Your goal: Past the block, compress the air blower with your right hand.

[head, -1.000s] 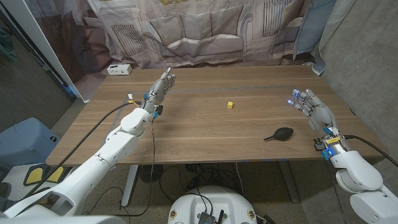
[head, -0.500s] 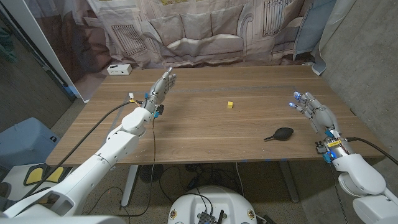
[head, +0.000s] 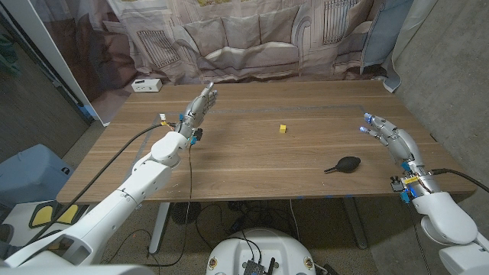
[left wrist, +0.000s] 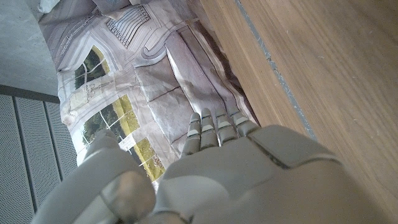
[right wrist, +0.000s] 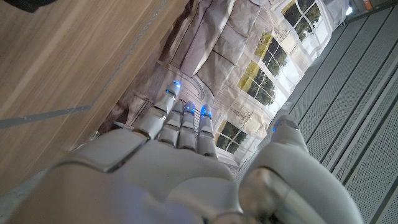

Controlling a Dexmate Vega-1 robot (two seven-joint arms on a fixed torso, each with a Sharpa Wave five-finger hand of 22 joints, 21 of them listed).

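Observation:
A black air blower [head: 344, 163] lies on the wooden table [head: 252, 156] at the near right, its nozzle pointing left. A small yellow block [head: 283, 128] sits near the table's middle. My right hand [head: 390, 136] is open, fingers extended with blue-lit fingertips, raised to the right of the blower and apart from it. The same right hand [right wrist: 180, 168] shows from behind in the right wrist view, holding nothing. My left hand [head: 199, 107] is open at the far left, fingers straight, empty; its back [left wrist: 249, 168] shows in the left wrist view.
A small white box [head: 146, 85] sits at the table's far left corner. A printed backdrop curtain [head: 252, 38] hangs behind the table. A cable [head: 122, 153] runs along my left arm.
My right hand has drifted slightly right and toward the near edge. The left hand, the block and the blower are unmoved.

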